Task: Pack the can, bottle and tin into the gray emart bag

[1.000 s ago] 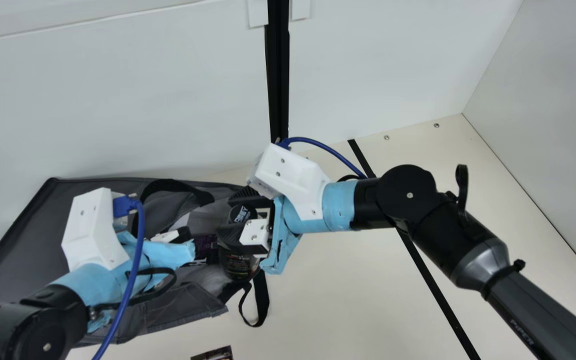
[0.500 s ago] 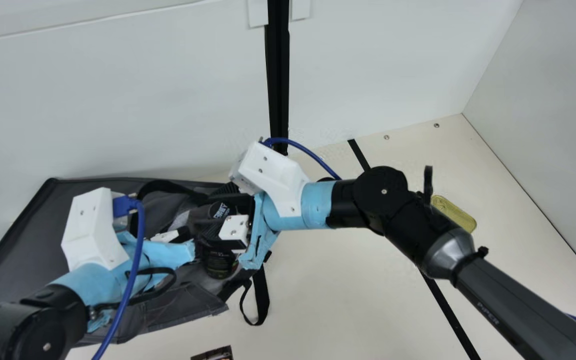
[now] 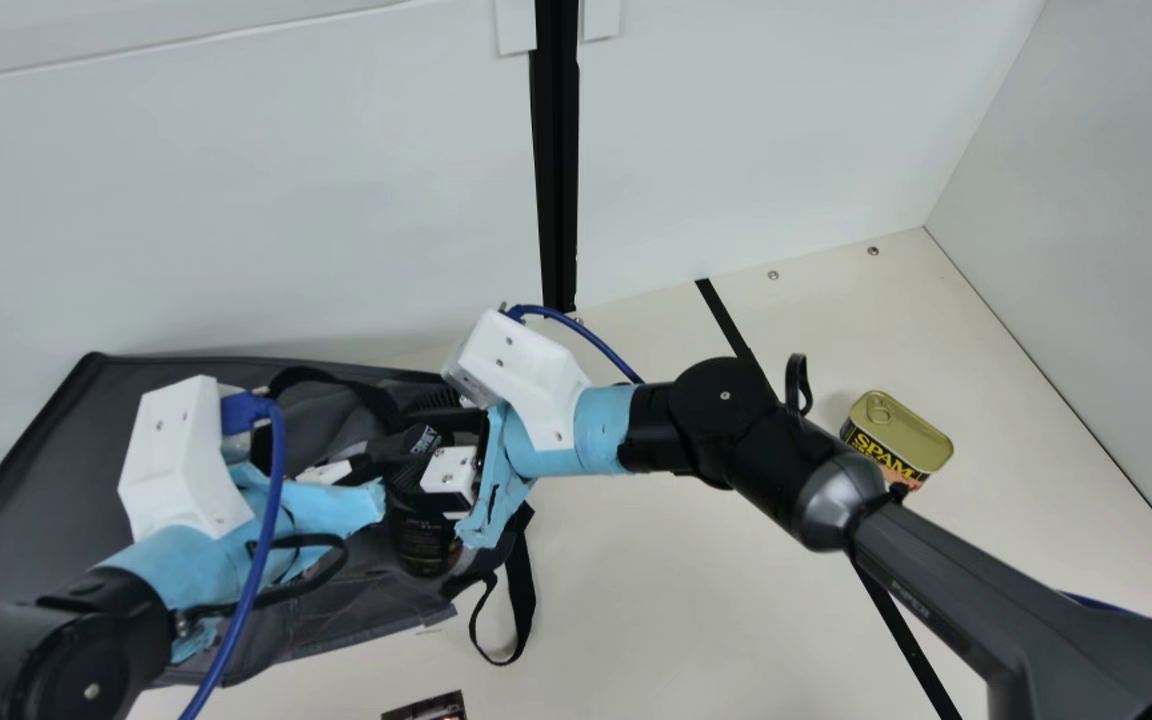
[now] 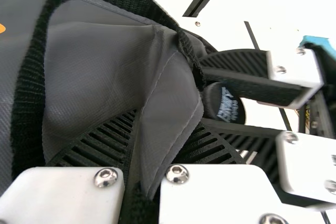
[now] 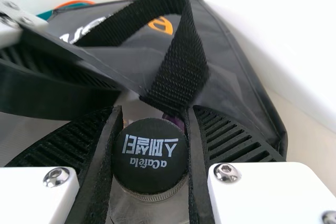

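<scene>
Since the half-second-earlier frame, the right gripper (image 5: 154,113) is shifting further toward main-view left, carrying the black-capped bottle (image 3: 423,540) with it; the gold-lidded tin (image 3: 901,430) is coming clear from behind the right forearm. The left arm is edging slightly left, and the mouth of the gray emart bag (image 3: 46,450) is deforming.

Grip state: the right fingers are clamping the bottle just below its cap (image 5: 150,156). The left gripper (image 4: 165,124) is pinching a fold of the bag's edge between its fingers.

Key relation: the bottle is sitting between the right fingers, cap up, its long axis apparently running steeply, while the bag's mouth is facing the right arm. The interior is lying to main-view left of the bottle, so the next push is probably calling for a leftward tilt or slide, base leading. The right arm is the nearer one and is already bearing the load.

Edges and room: a handle strap (image 5: 176,72) is looping just beyond the cap and could be snagging it; the left fingers are standing close beside, leaving little side room. Open table is giving space behind for backing out.

Remaining: the tin is standing well apart, apparently awaiting its turn; the can's label is reading SPAM.
</scene>
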`<state>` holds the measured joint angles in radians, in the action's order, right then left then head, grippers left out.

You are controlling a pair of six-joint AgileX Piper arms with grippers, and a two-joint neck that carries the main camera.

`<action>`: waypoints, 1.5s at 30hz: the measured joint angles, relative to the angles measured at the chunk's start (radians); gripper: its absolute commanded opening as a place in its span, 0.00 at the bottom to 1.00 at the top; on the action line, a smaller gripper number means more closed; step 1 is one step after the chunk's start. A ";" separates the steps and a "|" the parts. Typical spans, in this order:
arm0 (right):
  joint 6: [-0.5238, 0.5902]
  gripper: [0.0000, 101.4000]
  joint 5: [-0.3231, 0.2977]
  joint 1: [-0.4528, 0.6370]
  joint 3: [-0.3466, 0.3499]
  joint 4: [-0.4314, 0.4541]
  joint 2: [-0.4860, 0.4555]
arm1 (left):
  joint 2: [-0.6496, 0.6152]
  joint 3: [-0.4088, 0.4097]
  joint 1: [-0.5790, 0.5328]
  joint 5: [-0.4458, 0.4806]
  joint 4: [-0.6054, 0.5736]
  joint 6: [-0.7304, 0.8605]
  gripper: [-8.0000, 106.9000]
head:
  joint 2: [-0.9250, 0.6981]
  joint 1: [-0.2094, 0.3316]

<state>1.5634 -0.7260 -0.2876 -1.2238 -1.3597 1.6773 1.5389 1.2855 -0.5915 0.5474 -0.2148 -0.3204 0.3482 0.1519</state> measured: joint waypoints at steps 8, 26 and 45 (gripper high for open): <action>0.057 0.00 -0.008 -0.005 0.003 -0.027 0.050 | 0.000 0.000 0.000 -0.003 -0.003 0.000 0.16 | 0.000 0.000; 0.071 0.20 -0.004 -0.033 -0.018 -0.046 0.103 | 0.000 0.000 0.000 -0.003 -0.005 0.000 0.16 | 0.000 0.000; 0.045 0.82 -0.028 -0.008 -0.026 0.009 0.078 | 0.000 0.000 0.000 -0.003 -0.005 0.000 0.16 | 0.000 0.000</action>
<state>1.6080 -0.7540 -0.2953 -1.2496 -1.3511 1.7556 1.5389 1.2855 -0.5915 0.5448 -0.2198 -0.3204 0.3482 0.1519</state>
